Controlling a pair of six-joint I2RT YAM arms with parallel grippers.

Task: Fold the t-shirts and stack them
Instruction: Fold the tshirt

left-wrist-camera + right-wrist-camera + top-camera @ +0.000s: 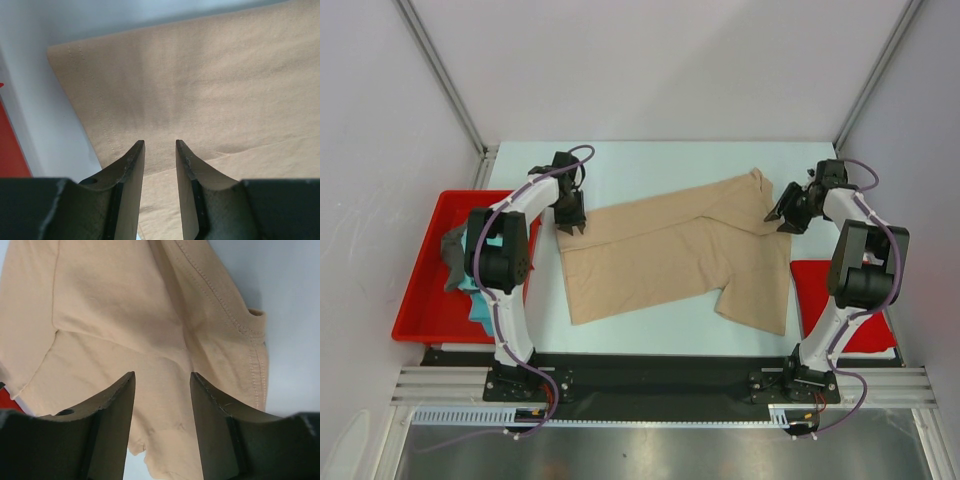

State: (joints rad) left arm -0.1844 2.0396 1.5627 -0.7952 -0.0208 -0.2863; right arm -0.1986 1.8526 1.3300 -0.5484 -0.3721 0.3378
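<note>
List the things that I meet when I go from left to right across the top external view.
red tray → dark grey shirt → left claw → tan t-shirt → right claw → red mat

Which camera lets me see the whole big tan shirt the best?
The top external view. There the tan shirt lies spread across the table, with nearly its whole outline in sight. The left wrist view shows only one hemmed corner up close, and the right wrist view shows only a stitched edge and some seams.
</note>
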